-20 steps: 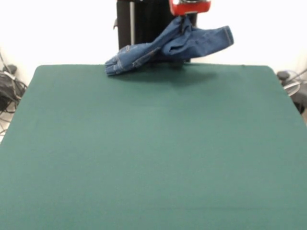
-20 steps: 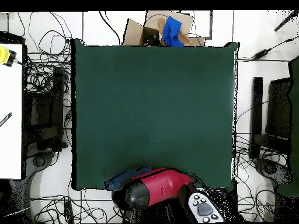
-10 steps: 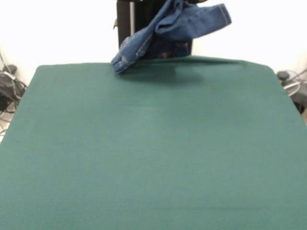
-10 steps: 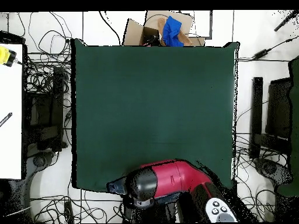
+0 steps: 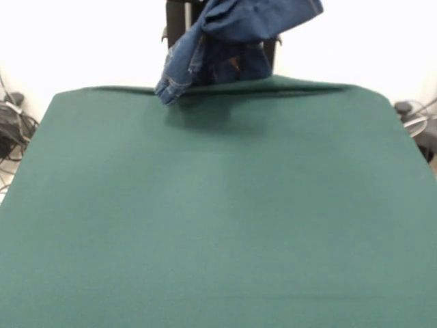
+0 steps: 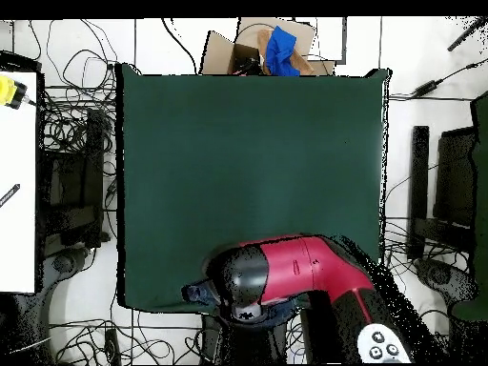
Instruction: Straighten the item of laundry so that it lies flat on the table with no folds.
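The blue denim jeans (image 5: 239,27) hang bunched in the air over the far edge of the green table (image 5: 218,205). Their top runs off the picture's upper edge, and one hemmed leg end (image 5: 171,85) droops down to the cloth. In the overhead view the red and black arm (image 6: 286,272) covers most of them, and only a blue bit (image 6: 195,292) shows at the table's edge (image 6: 248,152) nearest the robot. The gripper itself is hidden: it is above the front view's top edge and under the arm in the overhead view. The hanging jeans show that it holds them.
The black pedestal (image 5: 183,27) stands behind the jeans. A cardboard box with a blue cloth (image 6: 276,48) sits beyond the table's edge opposite the robot. Cables lie all round the table. A white bench (image 6: 17,181) is on the left and a grey controller (image 6: 384,345) is near the robot's base.
The jeans have been lifted higher, and the red gripper has left the front view's top. The lower leg has swung steeper. In the overhead view the arm has reached further over the table.
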`<state>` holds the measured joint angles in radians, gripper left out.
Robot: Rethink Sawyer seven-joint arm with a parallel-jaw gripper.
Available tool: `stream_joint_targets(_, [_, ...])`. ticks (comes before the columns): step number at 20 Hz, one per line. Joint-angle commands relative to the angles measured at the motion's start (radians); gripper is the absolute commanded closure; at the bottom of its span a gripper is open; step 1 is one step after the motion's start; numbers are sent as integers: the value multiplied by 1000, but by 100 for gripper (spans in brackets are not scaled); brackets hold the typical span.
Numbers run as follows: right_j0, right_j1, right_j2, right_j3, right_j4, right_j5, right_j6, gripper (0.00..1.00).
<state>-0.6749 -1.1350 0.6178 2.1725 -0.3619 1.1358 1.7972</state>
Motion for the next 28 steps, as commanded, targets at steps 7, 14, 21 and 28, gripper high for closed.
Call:
stream_joint_targets(7, [38,-173,112,-318,2,304,-269,100])
stream_joint_targets(14, [93,-99,129,-534,-46,565,-248,100])
stream_joint_targets(21, [194,-1,148,-778,-149,841,-195,100])
stream_joint_targets(28, [254,51,138,-889,-159,920,-159,100])
